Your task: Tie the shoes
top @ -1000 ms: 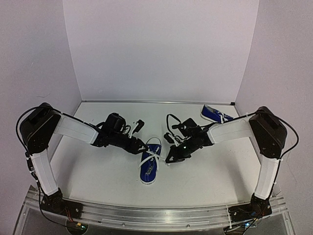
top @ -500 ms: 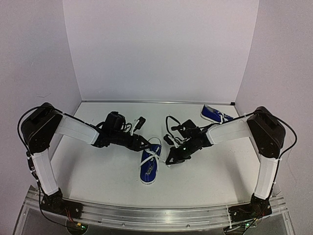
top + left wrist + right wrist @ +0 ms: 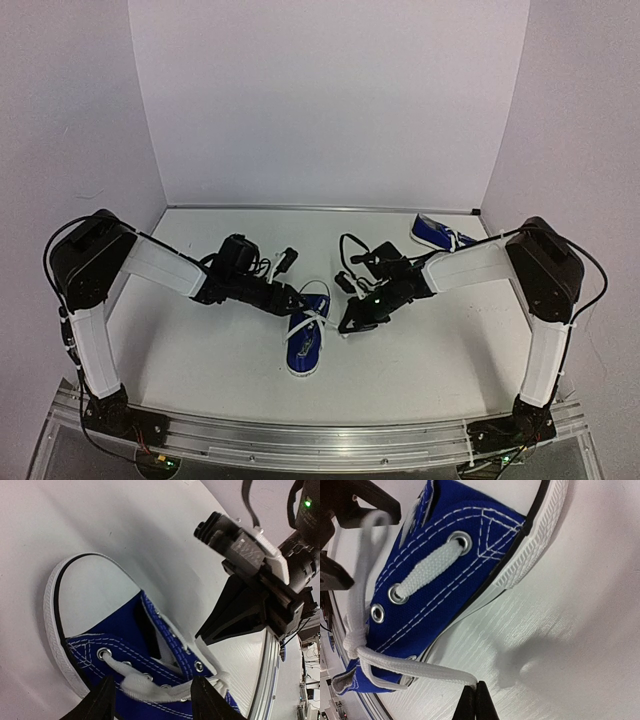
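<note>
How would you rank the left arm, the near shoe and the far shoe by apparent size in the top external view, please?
1. left arm: clearly largest.
2. near shoe.
3. far shoe: looks smaller, but it lies farther from the camera, so the order of the two shoes is unsure.

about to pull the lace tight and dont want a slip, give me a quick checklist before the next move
1. right fingers shut on lace end: ok
2. lace lies between left fingers: ok
3. left fingers closed on it: not ok, open
4. near shoe sole down: ok
5. other shoe apart from both arms: ok
6. bow formed: cannot tell
</note>
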